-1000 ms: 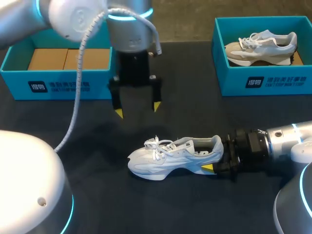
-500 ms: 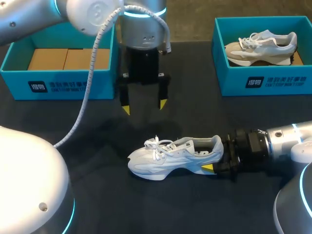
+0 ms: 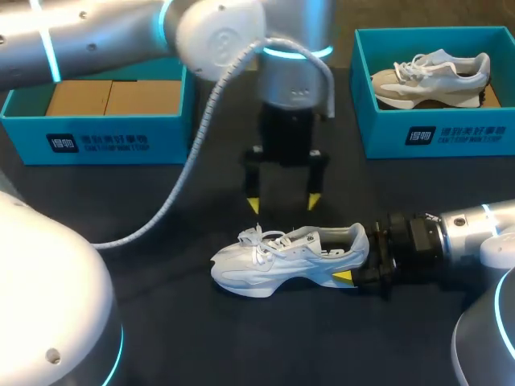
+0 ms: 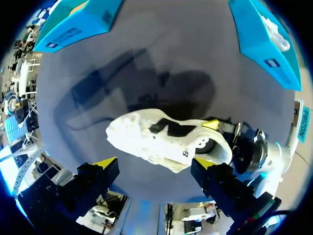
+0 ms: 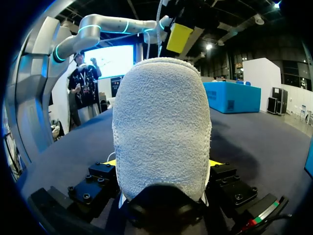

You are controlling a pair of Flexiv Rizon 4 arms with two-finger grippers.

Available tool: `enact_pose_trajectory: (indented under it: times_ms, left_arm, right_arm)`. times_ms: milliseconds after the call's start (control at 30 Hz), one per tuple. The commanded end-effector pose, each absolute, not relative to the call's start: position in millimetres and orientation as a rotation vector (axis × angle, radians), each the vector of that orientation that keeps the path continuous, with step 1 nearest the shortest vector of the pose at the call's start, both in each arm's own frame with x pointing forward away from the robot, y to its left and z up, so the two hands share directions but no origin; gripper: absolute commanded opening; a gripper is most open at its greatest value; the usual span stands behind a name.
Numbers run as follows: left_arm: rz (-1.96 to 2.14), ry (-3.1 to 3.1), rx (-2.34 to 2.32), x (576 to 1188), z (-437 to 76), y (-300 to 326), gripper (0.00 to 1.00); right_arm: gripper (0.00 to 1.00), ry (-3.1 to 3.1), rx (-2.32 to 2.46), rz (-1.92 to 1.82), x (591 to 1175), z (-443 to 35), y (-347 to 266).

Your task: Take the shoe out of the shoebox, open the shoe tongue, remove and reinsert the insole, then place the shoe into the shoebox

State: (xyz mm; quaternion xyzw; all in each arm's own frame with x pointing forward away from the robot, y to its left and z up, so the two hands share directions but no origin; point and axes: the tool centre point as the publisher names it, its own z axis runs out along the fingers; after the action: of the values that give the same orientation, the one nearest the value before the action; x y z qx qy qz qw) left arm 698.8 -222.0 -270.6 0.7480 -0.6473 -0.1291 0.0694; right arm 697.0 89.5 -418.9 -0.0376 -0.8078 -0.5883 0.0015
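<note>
Yellow tips of the left gripper (image 3: 283, 203) stand wide apart and hold nothing. They hang just above the shoe (image 3: 282, 256), over its laced middle. At the shoe's heel the right gripper (image 3: 354, 259) is clamped from both sides, and the right wrist view shows the heel filling the space between its fingers.

The shoe lies on the table outside any box, so I judge the taking-out done. Its laces look tied and its tongue closed. Opening the tongue, pulling and refitting the insole, and boxing the shoe all remain.

Under the shoe is a dark matte table (image 3: 322, 346). Well off from the shoe's toe sits a teal shoebox (image 3: 96, 141) lined with brown card. Well off from its heel, a second teal box (image 3: 434, 133) holds another shoe (image 3: 430, 76).
</note>
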Motion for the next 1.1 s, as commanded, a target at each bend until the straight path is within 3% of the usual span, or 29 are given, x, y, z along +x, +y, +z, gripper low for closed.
enact_pose_trajectory:
  times_ms: [33,467,1100]
  left_arm:
    - [-0.476,-2.004,2.243,697.1,-286.5,-251.9,1.00]
    - [-0.648,-2.092,2.167,689.2,-320.9,-281.4,1.00]
    - [-0.777,-2.026,2.189,676.4,-339.3,-253.7,1.00]
  right_arm:
    - [0.00,-2.538,-0.120,-1.843,697.2,-418.7,90.0]
    - [0.00,-2.538,-0.120,-1.843,697.2,-418.7,90.0]
    - [0.00,-2.538,-0.120,-1.843,697.2,-418.7,90.0]
